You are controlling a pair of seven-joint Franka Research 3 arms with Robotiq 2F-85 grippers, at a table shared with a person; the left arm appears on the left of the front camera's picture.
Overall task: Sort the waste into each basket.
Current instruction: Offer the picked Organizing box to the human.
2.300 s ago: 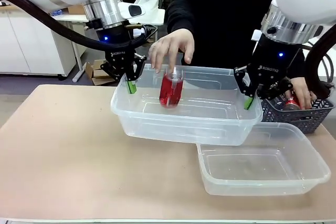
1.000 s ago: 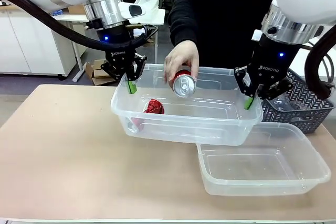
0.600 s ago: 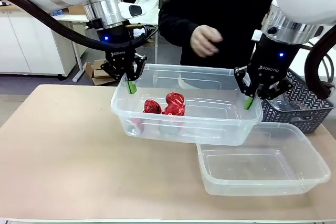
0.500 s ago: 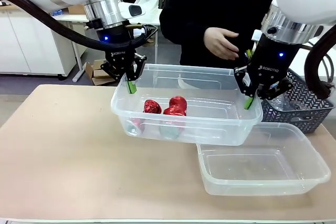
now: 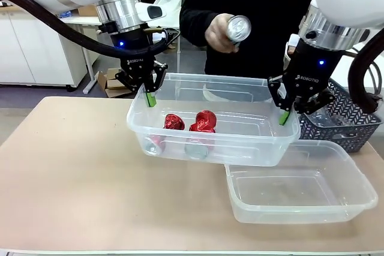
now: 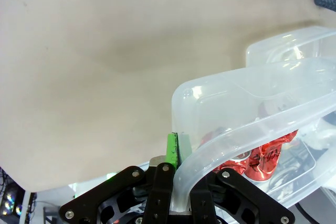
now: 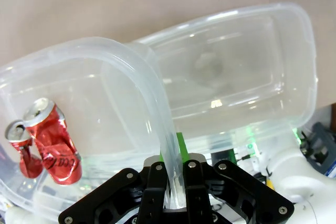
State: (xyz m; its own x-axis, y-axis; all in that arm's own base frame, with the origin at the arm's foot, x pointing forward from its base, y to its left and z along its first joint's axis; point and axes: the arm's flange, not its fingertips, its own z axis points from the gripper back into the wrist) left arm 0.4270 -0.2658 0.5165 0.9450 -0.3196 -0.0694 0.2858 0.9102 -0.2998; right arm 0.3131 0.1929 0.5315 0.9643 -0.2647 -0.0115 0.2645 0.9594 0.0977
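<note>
Together, left claw [image 5: 150, 99] and right claw [image 5: 283, 117] pinch the upper tub [image 5: 210, 148].

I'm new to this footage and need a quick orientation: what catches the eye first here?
The left claw and right claw clamp the rim of a clear tub held above the table, with two crushed red cans inside. Above it, a person's hand holds another can.

Two clear tubs [image 5: 252, 145] [image 5: 360, 208], two red crushed cans [image 5: 174, 122] [image 5: 204, 121], one hand-held can [image 5: 239, 28], one dark mesh basket [image 5: 351, 136]
</note>
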